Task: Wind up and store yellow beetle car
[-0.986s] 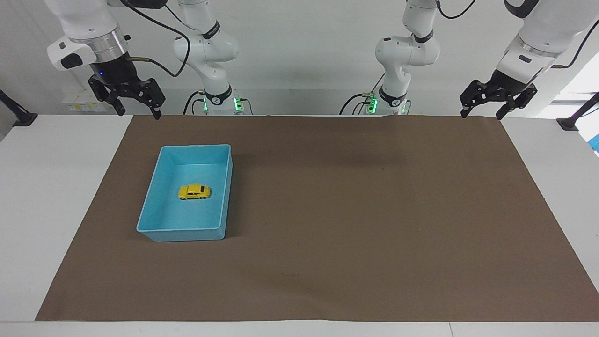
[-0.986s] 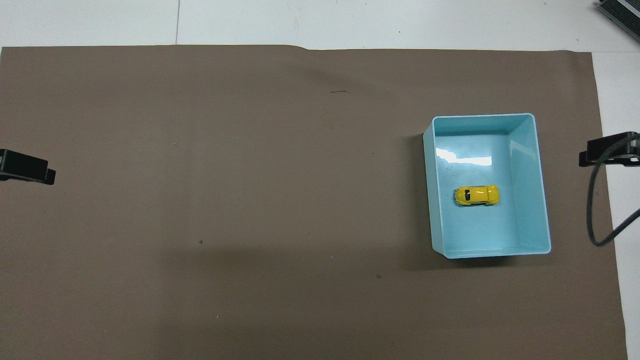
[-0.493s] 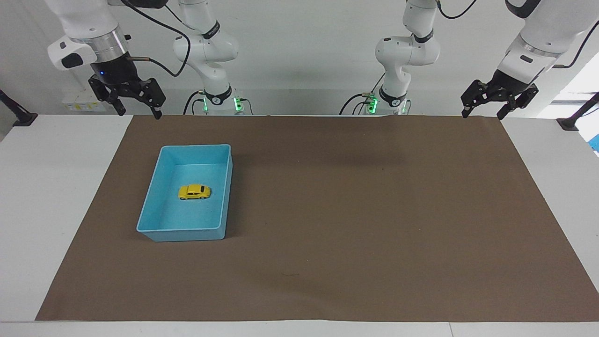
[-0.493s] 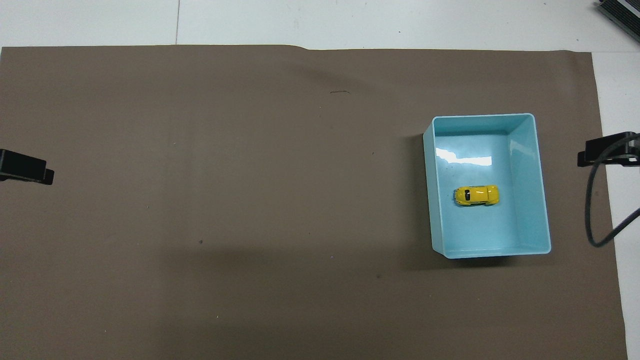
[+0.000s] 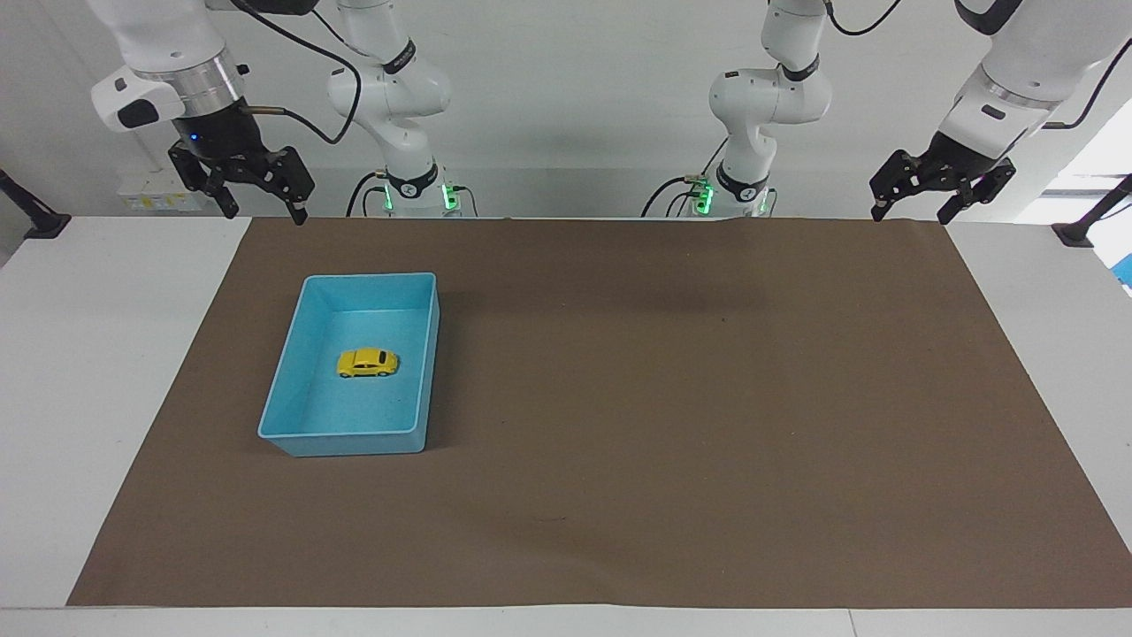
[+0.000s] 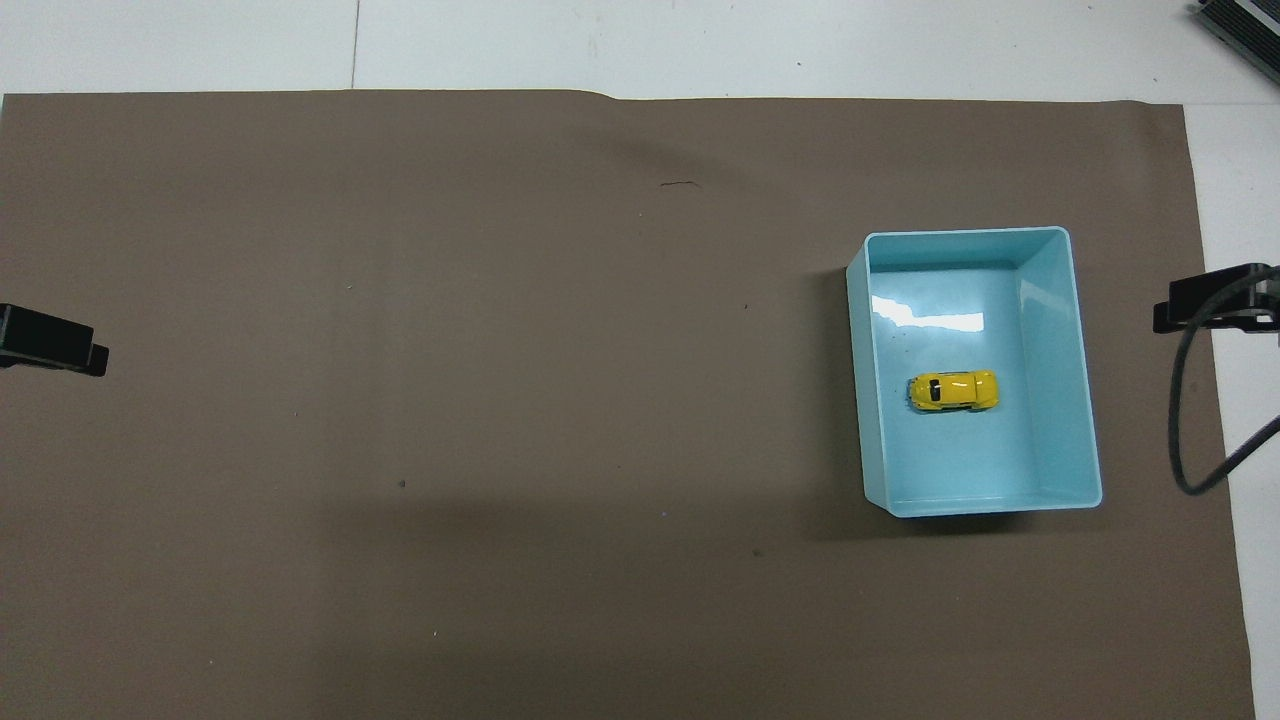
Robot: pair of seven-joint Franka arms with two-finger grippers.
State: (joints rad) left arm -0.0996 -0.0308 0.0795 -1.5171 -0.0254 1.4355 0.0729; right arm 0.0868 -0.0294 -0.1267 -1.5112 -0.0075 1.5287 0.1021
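The tiny bright yellow beetle-bodied toy car (image 5: 367,363) rests on its wheels on the floor of the light blue rectangular plastic tray (image 5: 301,354), roughly at the tray's middle and apart from all four walls. In the facing view the tray sits in the left-centre of the frame on the brown paper mat (image 5: 663,398) that covers the white tabletop (image 5: 106,354); in the overhead view it lies at the right of the frame, the car side-on across it.

Across the last second almost nothing has changed — car and tray are exactly where they were. The arms have barely moved either: the right gripper (image 5: 261,208), at the upper left of the facing view, and the left gripper (image 5: 911,208), at the upper right, are both all but still. Both hang in the air at the mat's left and right sides, well apart from the tray, with fingers spread and nothing between them. In the overhead view only dark tips show at the left and right frame edges.

Judging from this, the storing looks done: the car is already in the tray and both arms appear parked at rest. Whether the spring is wound cannot be told from the frames — the car sits motionless, which hints that no drive is running.
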